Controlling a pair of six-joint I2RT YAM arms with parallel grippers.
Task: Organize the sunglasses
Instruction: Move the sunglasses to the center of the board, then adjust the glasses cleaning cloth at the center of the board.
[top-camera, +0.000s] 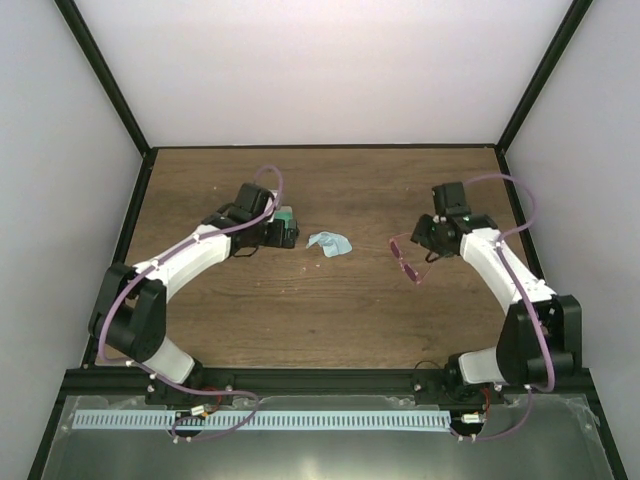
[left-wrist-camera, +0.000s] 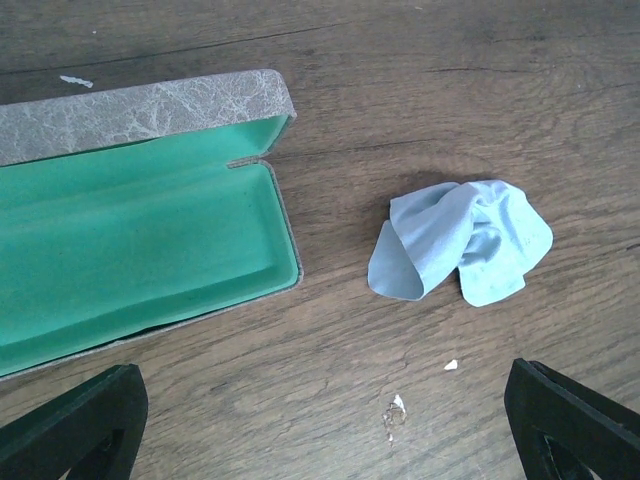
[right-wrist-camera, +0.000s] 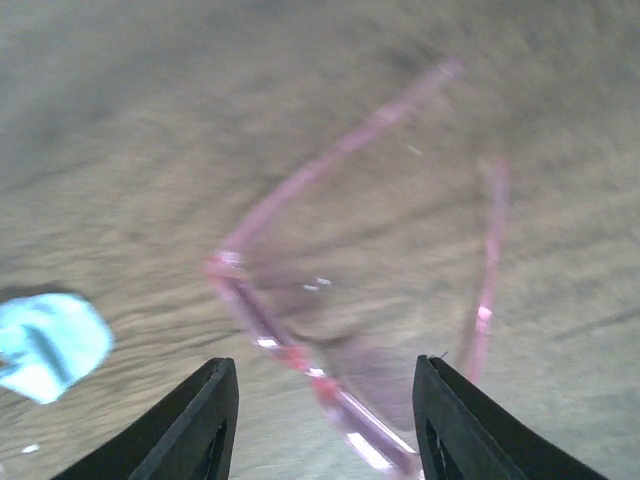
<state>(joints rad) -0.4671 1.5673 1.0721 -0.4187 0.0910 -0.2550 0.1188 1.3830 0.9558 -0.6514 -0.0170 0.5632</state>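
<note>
We see our right end effector (right-wrist-camera: 325, 372) spread wide over the sunglasses (right-wrist-camera: 295, 357) on the counter (top-camera: 330, 310); the view is blurred. Left end effector (left-wrist-camera: 320, 405) is also wide, above the open case (left-wrist-camera: 130, 240) and cloth (left-wrist-camera: 462, 245).

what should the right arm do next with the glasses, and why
Probably lower the right tool and close on the sunglasses: it is open, straddling their frame front, seemingly not touching yet, and the case already lies open.

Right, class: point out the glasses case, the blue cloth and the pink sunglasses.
glasses case (left-wrist-camera: 130, 240), left wrist view, green lining.
blue cloth (left-wrist-camera: 462, 250), left wrist view, crumpled middle.
pink sunglasses (right-wrist-camera: 295, 357), right wrist view, front frame.
</note>
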